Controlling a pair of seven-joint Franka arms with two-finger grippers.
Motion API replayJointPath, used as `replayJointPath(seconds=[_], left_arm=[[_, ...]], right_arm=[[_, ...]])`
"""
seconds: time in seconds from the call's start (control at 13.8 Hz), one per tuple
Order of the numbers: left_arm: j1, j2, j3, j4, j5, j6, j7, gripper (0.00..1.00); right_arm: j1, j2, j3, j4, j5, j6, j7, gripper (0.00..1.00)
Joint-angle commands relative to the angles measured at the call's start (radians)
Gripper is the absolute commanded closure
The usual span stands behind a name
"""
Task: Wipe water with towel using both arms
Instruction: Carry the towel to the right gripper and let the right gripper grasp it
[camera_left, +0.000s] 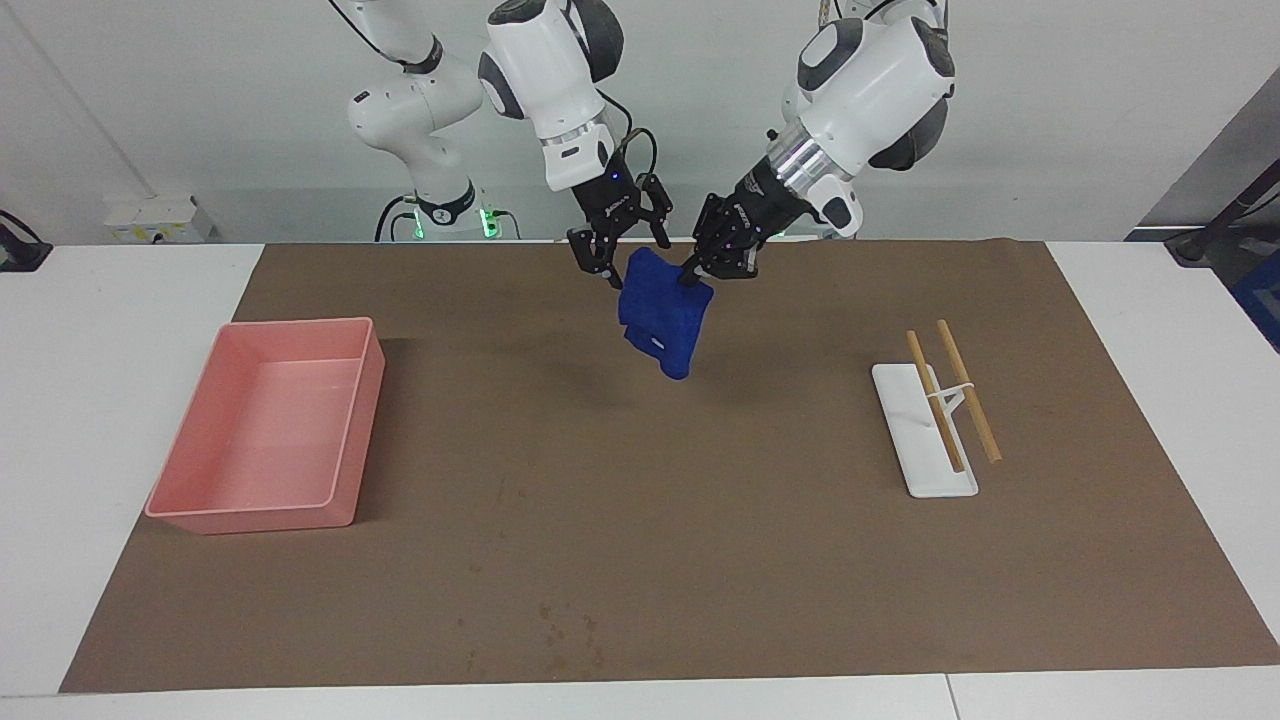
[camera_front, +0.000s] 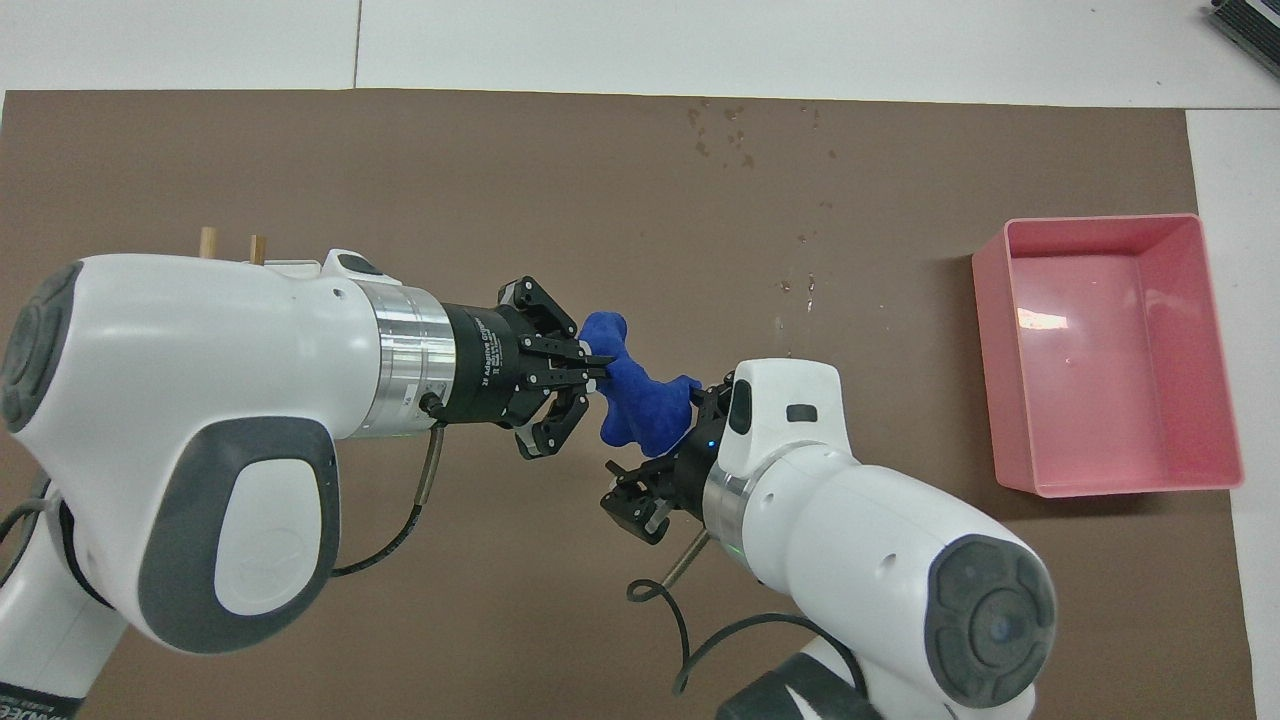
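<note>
The blue towel hangs rumpled in the air over the middle of the brown mat. My left gripper is shut on the towel's upper corner and holds it up; it also shows in the overhead view with the towel. My right gripper is open, its fingers standing on either side of the towel's other upper corner; it also shows in the overhead view. Small water drops lie on the mat far from the robots, and show in the overhead view.
An empty pink tray stands at the right arm's end of the mat and shows in the overhead view. A white stand bearing two wooden sticks sits toward the left arm's end.
</note>
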Motion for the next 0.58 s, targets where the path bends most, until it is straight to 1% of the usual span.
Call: replayJointPath(seconds=[0.0,0.14,0.29,0.51], left_arm=[[-0.014,-0.038,0.016,-0.025,-0.019,-0.044,-0.010,1.00],[-0.037,-0.040,0.010,-0.025,-0.019,-0.051,-0.010,1.00],[-0.039,-0.041,0.010,-0.025,-0.019,-0.050,-0.010,1.00],[-0.040,-0.044,0.010,-0.031,-0.017,-0.051,-0.007,1.00]], right_arm=[[-0.013,0.017,0.005,0.016,-0.020,0.016,0.011,0.00],[-0.025,0.025,0.005,0.021,-0.022,0.018,-0.025,0.00],[-0.053,0.032,0.005,0.028,-0.023,0.018,-0.122,0.00],[-0.053,0.032,0.005,0.028,-0.022,0.018,-0.121,0.00]])
